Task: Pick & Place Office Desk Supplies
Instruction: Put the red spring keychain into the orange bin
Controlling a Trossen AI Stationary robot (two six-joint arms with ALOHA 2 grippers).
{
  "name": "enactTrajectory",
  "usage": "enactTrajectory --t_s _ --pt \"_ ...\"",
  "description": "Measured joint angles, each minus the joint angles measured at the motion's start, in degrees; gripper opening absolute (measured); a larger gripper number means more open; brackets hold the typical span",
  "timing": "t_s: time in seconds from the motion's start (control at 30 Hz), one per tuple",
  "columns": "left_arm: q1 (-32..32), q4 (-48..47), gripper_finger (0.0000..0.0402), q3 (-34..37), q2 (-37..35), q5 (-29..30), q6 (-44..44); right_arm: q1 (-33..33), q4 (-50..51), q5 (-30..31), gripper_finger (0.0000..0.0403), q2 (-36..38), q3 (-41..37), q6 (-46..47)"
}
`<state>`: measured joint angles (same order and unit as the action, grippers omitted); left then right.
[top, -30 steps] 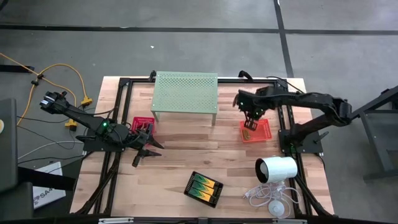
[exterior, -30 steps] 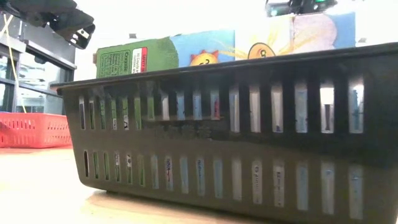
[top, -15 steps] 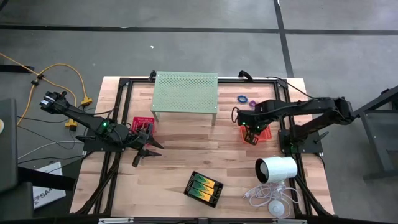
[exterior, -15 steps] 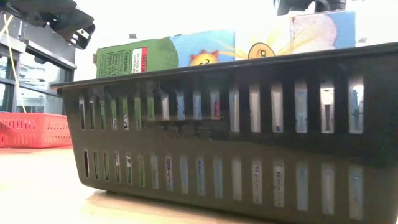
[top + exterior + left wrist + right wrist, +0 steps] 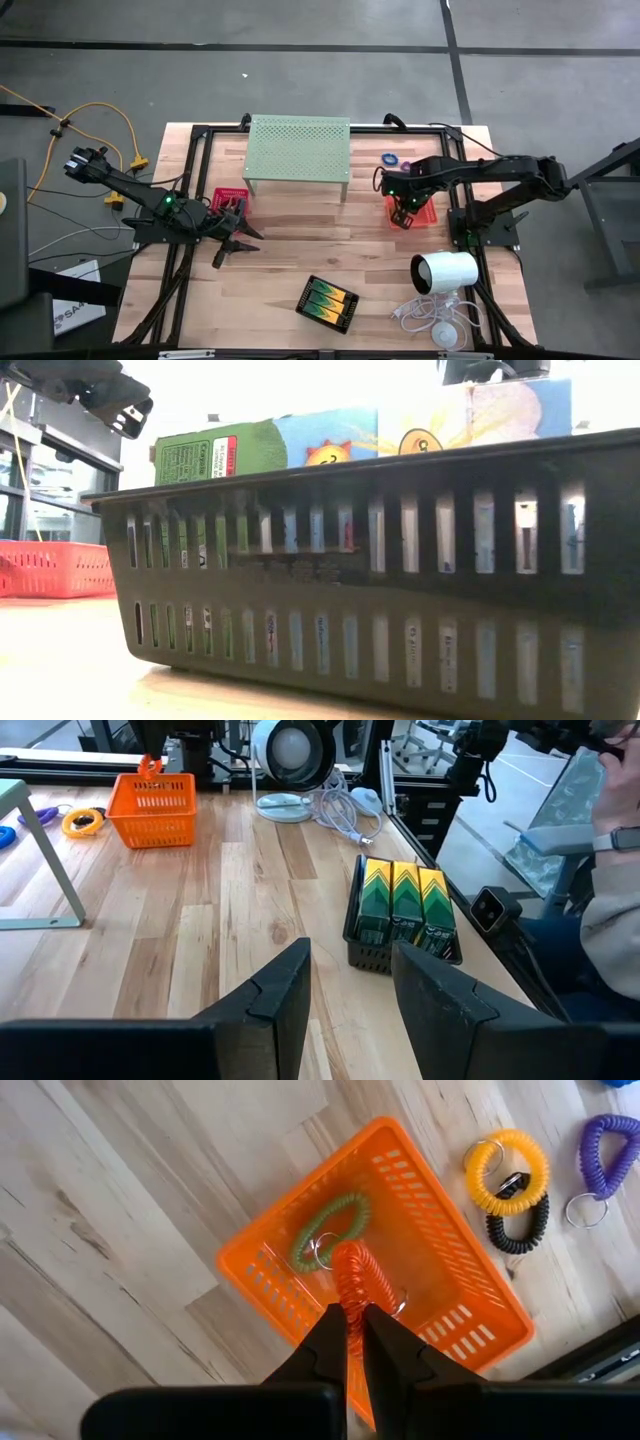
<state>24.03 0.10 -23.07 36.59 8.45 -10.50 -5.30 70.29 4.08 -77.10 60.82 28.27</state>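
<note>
Right gripper (image 5: 352, 1320) jaws pinch the orange coil band (image 5: 358, 1275) above the orange tray (image 5: 420, 1270); it looks light, springy. Left gripper (image 5: 350, 985) jaws spread.

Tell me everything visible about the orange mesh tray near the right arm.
The orange mesh tray is a small rectangular plastic basket with slotted walls, sitting upright on the wooden table. Inside lies a green coil loop with a metal ring. The right hand hangs above it, shut on an orange coil loop that dangles into the tray. Yellow, black and purple coils lie outside, beside it.
</note>
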Motion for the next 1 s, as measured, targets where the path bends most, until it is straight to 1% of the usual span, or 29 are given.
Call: enactTrajectory --t_s 0.1,0.33,0.5,1.0 --pt "0.0 0.0 0.0136 0.0 0.0 0.0 0.0 -0.1 -0.7 0.0 0.0009 -0.2 -0.8 0.0" --pt "0.0 0.0 0.0136 0.0 0.0 0.1 0.0 -0.1 -7.4 -1.6 0.0009 -0.3 -8.2 0.7" --pt "0.0 0.0 0.0136 0.0 0.0 0.1 0.0 -0.1 -10.4 -1.7 0.0009 -0.3 -11.4 1.1" --pt "0.0 0.0 0.0136 0.0 0.0 0.3 0.0 -0.1 -12.4 -1.7 0.0009 -0.3 -12.8 0.0"
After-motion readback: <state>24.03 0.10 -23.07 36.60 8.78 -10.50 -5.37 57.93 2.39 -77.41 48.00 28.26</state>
